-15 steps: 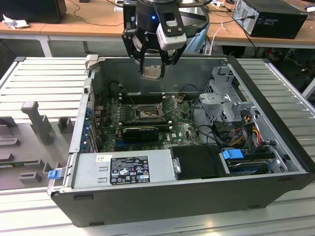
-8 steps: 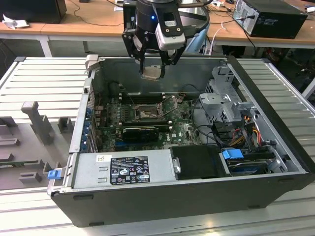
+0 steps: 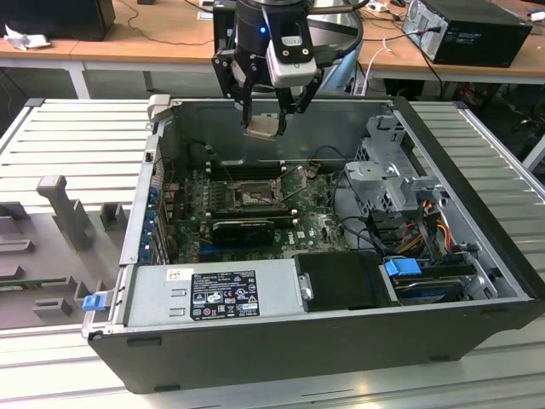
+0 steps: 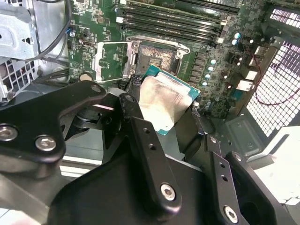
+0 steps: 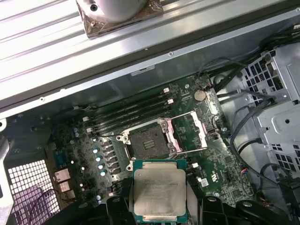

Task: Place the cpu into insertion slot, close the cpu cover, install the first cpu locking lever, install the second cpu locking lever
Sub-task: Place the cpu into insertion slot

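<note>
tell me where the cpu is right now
In the exterior view the cpu is gripped in the claw, up above the open computer case, with the empty insertion slot below on the motherboard.

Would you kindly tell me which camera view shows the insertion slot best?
The first wrist view: the insertion slot sits fully exposed, seen almost from above. In the second wrist view the held cpu overlaps its near edge. The exterior view shows it from afar and at a slant.
</note>
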Motion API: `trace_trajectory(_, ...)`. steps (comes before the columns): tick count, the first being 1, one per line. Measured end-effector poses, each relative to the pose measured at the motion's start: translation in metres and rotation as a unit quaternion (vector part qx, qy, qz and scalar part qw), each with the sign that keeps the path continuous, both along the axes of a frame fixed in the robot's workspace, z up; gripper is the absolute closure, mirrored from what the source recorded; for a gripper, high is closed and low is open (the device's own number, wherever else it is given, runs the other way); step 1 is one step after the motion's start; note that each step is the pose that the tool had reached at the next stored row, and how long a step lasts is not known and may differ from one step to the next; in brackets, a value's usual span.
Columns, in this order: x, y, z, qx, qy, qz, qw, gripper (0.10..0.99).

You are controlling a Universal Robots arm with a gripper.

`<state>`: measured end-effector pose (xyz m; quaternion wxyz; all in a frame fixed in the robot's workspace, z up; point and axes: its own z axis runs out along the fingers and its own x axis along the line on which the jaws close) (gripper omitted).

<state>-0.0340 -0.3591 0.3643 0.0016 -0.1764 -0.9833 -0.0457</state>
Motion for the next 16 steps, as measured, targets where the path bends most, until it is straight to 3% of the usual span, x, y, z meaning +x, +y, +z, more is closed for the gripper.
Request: trace_trajectory(16, 0.0000, 0.0000, -0.0001, 0.0000, 0.0000, -0.054, 0.9985, 0.549)
